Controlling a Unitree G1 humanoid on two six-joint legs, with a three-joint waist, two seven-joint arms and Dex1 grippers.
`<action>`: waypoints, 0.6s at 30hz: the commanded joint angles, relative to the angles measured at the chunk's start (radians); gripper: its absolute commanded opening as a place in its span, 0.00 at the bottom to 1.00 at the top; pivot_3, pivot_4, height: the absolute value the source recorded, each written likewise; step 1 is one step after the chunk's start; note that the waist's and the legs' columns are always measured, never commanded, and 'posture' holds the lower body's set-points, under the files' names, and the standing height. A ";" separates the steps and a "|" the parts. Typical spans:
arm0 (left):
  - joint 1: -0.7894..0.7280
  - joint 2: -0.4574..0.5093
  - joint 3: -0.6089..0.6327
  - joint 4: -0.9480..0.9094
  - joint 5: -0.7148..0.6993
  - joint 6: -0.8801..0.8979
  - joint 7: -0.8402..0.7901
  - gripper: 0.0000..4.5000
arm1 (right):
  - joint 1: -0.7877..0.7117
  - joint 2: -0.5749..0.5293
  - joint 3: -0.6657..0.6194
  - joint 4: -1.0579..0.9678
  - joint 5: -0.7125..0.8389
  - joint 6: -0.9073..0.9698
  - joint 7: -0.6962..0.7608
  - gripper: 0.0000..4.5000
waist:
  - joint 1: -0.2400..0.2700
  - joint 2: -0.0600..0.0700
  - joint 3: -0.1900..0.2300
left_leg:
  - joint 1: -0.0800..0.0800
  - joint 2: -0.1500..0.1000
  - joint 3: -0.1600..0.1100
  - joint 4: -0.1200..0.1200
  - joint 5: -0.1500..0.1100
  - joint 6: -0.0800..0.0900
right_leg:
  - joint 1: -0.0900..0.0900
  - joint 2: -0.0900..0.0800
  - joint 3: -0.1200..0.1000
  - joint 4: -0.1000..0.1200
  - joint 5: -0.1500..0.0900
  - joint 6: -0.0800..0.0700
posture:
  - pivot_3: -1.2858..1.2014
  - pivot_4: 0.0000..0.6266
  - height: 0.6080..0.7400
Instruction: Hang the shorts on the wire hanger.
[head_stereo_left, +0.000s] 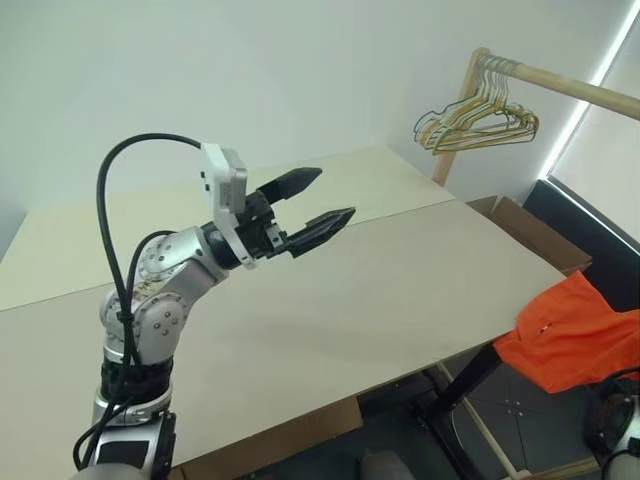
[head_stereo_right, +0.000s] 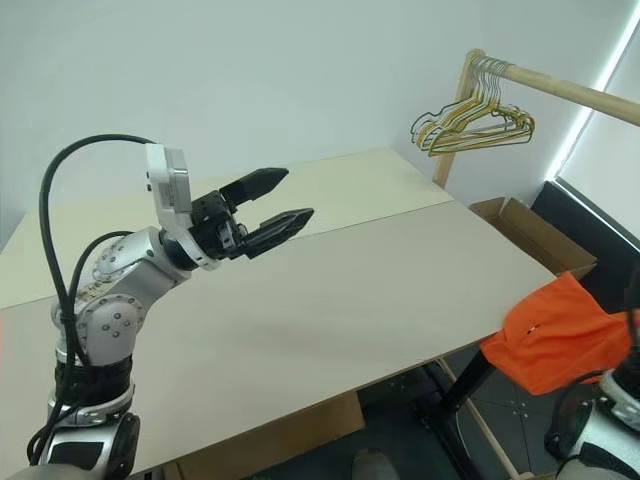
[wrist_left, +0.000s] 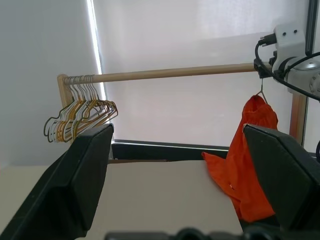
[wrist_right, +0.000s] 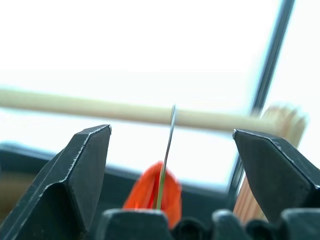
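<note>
Your shorts (wrist_left: 250, 160) hang bunched and orange from the wire hanger (wrist_left: 261, 94), whose thin hook reaches up to the wooden rail (wrist_left: 175, 73) of the rack, off the table's (head_stereo_left: 400, 290) right end. In your right wrist view the hook wire rises between the right gripper's (wrist_right: 172, 170) wide-spread fingers, which clasp nothing, with the shorts below. Your left gripper (head_stereo_left: 325, 205) hovers above the table, well apart from the shorts, pointing right, toward the rack, and slightly up, jaws wide and empty. The gold hangers (head_stereo_left: 478, 125) bunch at the rail's far end.
</note>
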 joint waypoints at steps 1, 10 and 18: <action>0.024 0.009 0.022 -0.051 0.012 -0.027 0.021 1.00 | 0.001 0.042 0.213 -0.104 -0.057 -0.246 0.054 1.00 | 0.000 -0.001 0.001 | 0.001 0.000 0.001 -0.001 0.000 -0.001 | 0.000 0.000 0.001 0.000 0.000 0.000 | 0.48 0.00 1.00; 0.248 0.067 0.068 -0.194 0.126 -0.120 0.057 1.00 | 0.097 0.150 0.373 -0.123 0.402 -0.400 0.764 1.00 | 0.093 -0.013 0.008 | 0.000 0.000 0.000 -0.004 0.001 -0.001 | -0.009 0.000 0.001 -0.001 0.004 -0.007 | 0.54 0.00 1.00; 0.501 0.243 0.185 -0.337 0.066 -0.082 -0.023 1.00 | 0.116 0.018 0.488 -0.076 0.631 -0.432 1.342 1.00 | 0.202 -0.016 0.011 | -0.004 0.001 -0.003 -0.005 -0.001 0.000 | -0.010 -0.002 -0.008 -0.004 0.001 -0.010 | 0.60 0.00 1.00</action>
